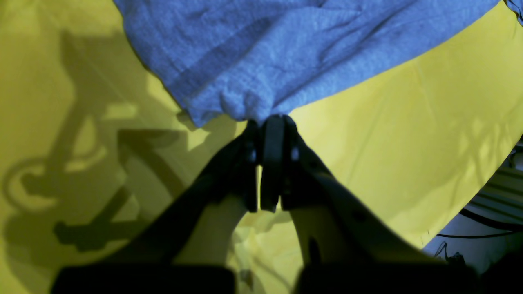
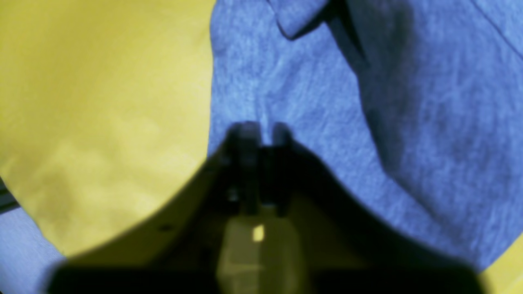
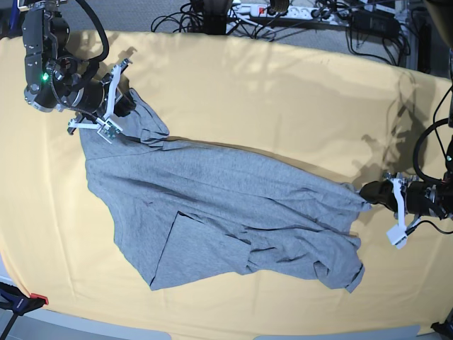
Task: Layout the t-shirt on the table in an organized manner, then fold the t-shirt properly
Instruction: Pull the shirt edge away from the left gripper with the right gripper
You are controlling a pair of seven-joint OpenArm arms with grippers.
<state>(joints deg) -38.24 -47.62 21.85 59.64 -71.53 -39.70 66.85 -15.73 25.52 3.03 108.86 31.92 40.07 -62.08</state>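
Observation:
The grey t-shirt [image 3: 212, 212] lies stretched slantwise across the yellow table [image 3: 283, 92], from far left to near right, with folds and a flap turned over near its middle. My left gripper [image 1: 271, 120] is shut on a bunched edge of the t-shirt [image 1: 286, 53]; in the base view this left gripper [image 3: 367, 193] sits at the shirt's right end. My right gripper [image 2: 264, 130] is closing its fingers on the t-shirt [image 2: 327, 102], with a pinched crease running up from them. In the base view the right gripper [image 3: 127, 106] is at the shirt's far-left corner.
Cables and a power strip [image 3: 283, 10] lie beyond the table's far edge. A clamp [image 3: 21, 301] grips the near-left corner. The table's edge with cables [image 1: 482, 228] below it shows close to my left gripper. Bare yellow cloth [image 2: 102, 102] surrounds the shirt.

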